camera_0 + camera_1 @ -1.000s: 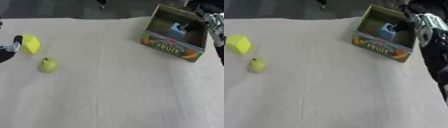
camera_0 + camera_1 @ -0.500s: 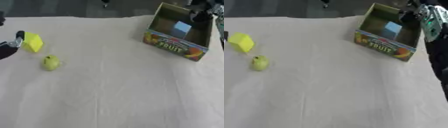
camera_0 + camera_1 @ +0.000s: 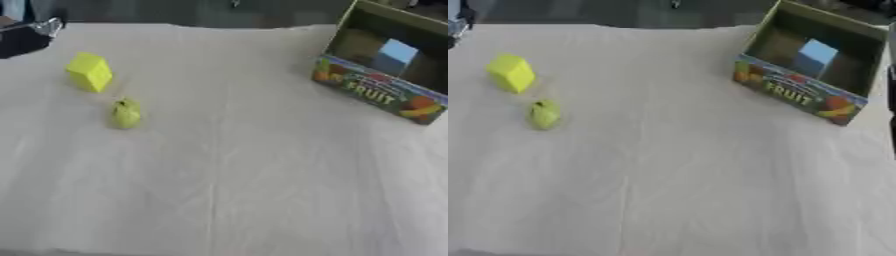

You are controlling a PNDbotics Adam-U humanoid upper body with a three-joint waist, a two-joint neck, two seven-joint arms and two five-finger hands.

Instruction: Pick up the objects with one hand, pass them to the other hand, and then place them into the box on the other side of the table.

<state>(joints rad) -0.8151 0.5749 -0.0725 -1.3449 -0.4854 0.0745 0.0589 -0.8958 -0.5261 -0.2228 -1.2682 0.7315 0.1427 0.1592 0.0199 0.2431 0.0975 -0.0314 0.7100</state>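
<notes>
A yellow block [image 3: 89, 72] lies at the far left of the cloth-covered table. A green pear [image 3: 126, 113] stands just in front of it. At the far right, the open cardboard fruit box [image 3: 798, 93] holds a blue cube [image 3: 815, 52]. My left hand [image 3: 24, 39] shows as a dark shape with a silver part at the upper left corner, apart from the yellow block. Only a sliver of my right hand [image 3: 877, 5] shows beside the box, at the right edge.
The pale cloth [image 3: 227, 190] covers the whole table. Its far edge runs along the top, against a dark background.
My right hand has drawn back from over the box, and the blue cube lies inside. My left hand has moved away from the yellow block. The camera has shifted.
</notes>
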